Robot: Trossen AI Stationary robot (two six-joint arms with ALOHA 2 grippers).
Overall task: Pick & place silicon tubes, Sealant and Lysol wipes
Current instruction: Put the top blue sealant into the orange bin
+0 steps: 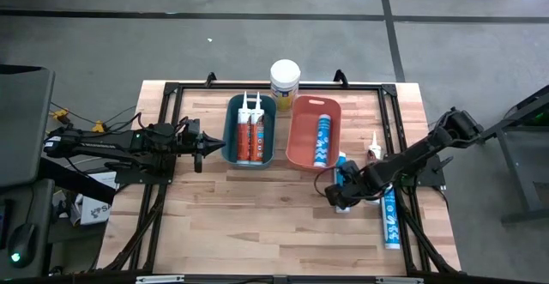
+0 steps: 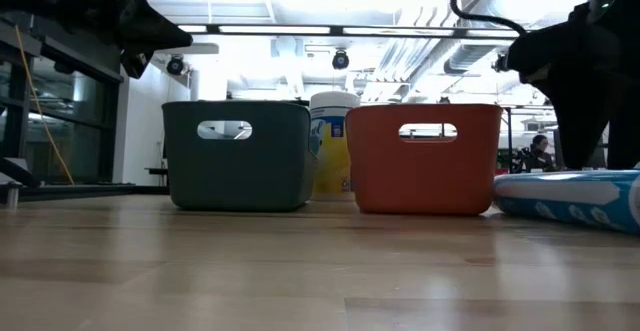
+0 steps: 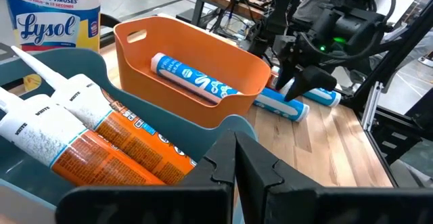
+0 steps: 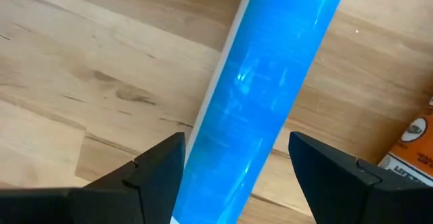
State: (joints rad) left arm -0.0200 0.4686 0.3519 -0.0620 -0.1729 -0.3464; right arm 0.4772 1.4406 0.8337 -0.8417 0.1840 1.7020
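My right gripper (image 4: pixel 237 163) is open, pointing down over a blue tube (image 4: pixel 264 82) that lies on the table in front of the orange bin (image 1: pixel 314 132). Its fingers stand on either side of the tube, and I see no touch. It also shows in the high view (image 1: pixel 341 194). A second blue tube (image 1: pixel 390 220) lies near the right edge, and a third (image 1: pixel 322 140) lies in the orange bin. Two orange-and-white tubes (image 1: pixel 250 134) lie in the teal bin (image 1: pixel 230 138). The Lysol wipes (image 1: pixel 285 82) stand upright behind the bins. My left gripper (image 1: pixel 210 144) is shut and empty, left of the teal bin.
A small orange-and-white tube (image 1: pixel 374 151) lies right of the orange bin, close to my right arm. A black frame (image 1: pixel 171 91) runs around the tabletop. Bare wood (image 1: pixel 257 224) lies in front of the bins.
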